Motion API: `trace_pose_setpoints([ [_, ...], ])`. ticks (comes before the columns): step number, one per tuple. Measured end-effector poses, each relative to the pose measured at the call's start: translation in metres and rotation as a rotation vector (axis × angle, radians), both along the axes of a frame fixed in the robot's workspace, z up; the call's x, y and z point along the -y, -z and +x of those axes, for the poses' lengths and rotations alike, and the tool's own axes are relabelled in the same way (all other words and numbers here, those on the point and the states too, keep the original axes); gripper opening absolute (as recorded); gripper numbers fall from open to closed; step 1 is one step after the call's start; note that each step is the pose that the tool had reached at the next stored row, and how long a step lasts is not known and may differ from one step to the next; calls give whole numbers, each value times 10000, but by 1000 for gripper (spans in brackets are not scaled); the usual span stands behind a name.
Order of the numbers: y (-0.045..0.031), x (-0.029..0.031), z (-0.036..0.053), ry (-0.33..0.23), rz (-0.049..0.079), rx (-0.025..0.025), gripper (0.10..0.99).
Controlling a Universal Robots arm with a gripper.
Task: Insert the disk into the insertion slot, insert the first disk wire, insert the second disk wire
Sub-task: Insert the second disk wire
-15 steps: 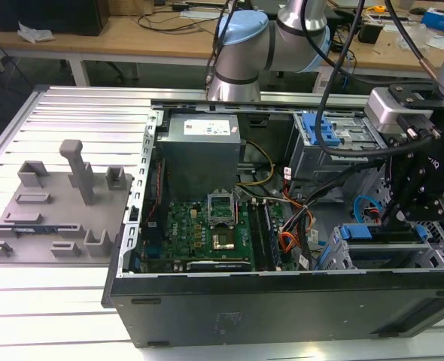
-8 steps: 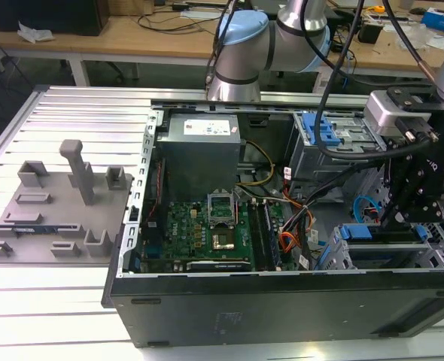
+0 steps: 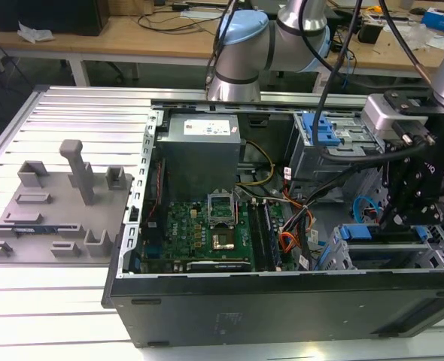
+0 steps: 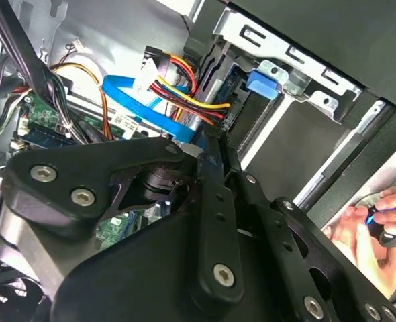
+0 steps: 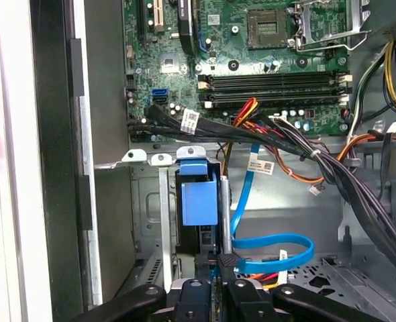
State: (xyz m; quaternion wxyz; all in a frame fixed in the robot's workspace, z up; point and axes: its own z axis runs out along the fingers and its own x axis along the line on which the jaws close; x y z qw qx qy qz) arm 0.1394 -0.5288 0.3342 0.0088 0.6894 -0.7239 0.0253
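My pincer (image 5: 219, 272) is closed on the black plug of a blue wire (image 5: 272, 245), a light, limp cable best held by its stiff plug. Just beyond stands the disk (image 5: 199, 201), seated in the insertion slot (image 5: 147, 201).

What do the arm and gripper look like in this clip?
The arm is silver-grey tubing with pale blue joint caps, and black cables hang along it. Near the wrist sits a light grey box with black connectors. The gripper is matte black: flat angular linkage plates joined by silver screw heads, seen close up in the second wrist view, narrowing to slim black fingers.
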Motion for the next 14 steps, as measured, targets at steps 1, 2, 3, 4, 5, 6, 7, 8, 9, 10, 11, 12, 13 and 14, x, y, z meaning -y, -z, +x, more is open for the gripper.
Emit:
trace_pose_setpoints([
  [1,4,5,-21,8,16,-5,173],
  [2,-5,7,-24,8,19,-3,227],
  [3,-19,8,-25,7,16,-2,227],
  [4,-62,6,-25,5,0,-1,294],
  [5,-161,7,-26,5,-2,-1,294],
  [6,-224,7,-26,5,-9,-1,294],
  [7,-270,6,-26,5,-17,-1,294],
  [8,-334,4,-26,6,-37,-1,294],
  [9,-380,0,-26,6,-66,-1,294],
  [10,-447,-8,-26,7,-118,-1,294],
  [11,-469,-13,-26,10,-154,-2,282],
  [12,-472,-19,-26,10,-199,-1,216],
  [13,-472,-19,-26,10,-208,-1,106],
  [14,-473,-19,-26,10,-211,-1,106],
])
